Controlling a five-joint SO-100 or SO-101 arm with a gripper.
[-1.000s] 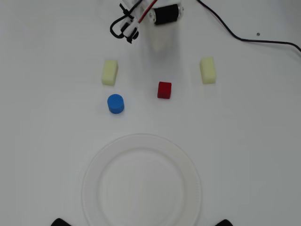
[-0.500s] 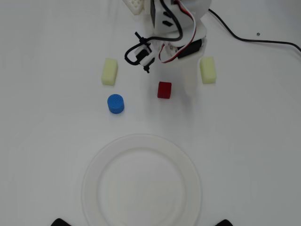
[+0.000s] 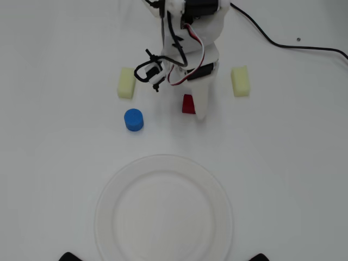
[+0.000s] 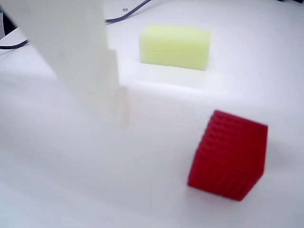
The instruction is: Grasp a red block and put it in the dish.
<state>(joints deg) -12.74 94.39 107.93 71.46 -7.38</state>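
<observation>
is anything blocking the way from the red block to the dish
Nothing visible does. In the overhead view bare table lies between the red block and the dish. The blue cylinder sits off to the left of that path, and both yellow blocks are farther away.

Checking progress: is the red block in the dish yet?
Out. The red block sits on the table beside the end effector; the dish is empty.
</observation>
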